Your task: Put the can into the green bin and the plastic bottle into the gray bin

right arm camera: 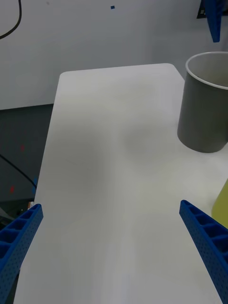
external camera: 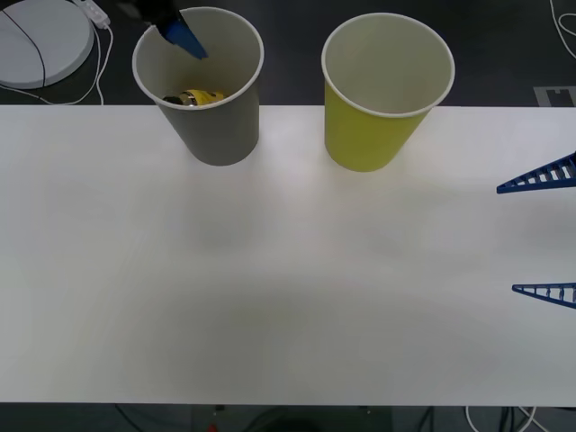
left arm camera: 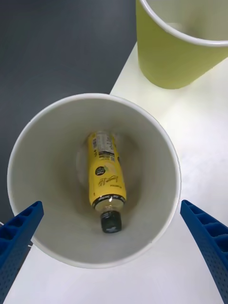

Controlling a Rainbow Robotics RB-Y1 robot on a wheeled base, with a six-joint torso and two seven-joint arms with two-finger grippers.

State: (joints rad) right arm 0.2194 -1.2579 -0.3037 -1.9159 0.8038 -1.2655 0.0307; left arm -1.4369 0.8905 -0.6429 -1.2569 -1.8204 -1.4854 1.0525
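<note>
plastic bottle (left arm camera: 107, 183) lying in gray bin (external camera: 216, 135) | left gripper (left arm camera: 111, 247) above, jaws apart

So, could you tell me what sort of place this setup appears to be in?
Probably a lab or test workspace: a plain white table holding only two paper-cup bins, the gray bin and green bin, with cables trailing on the dark floor behind.

- The left gripper (external camera: 184, 36) is cut off at the front view's 11 o'clock edge; one blue fingertip shows over the gray bin (external camera: 211, 135).
- The plastic bottle (external camera: 200, 97) is mostly hidden behind that bin's near wall.
- The right gripper (external camera: 544, 234) is cut off at 3 o'clock.
- The green bin (left arm camera: 185, 42) is cropped at the left wrist view's 1 o'clock.
</note>
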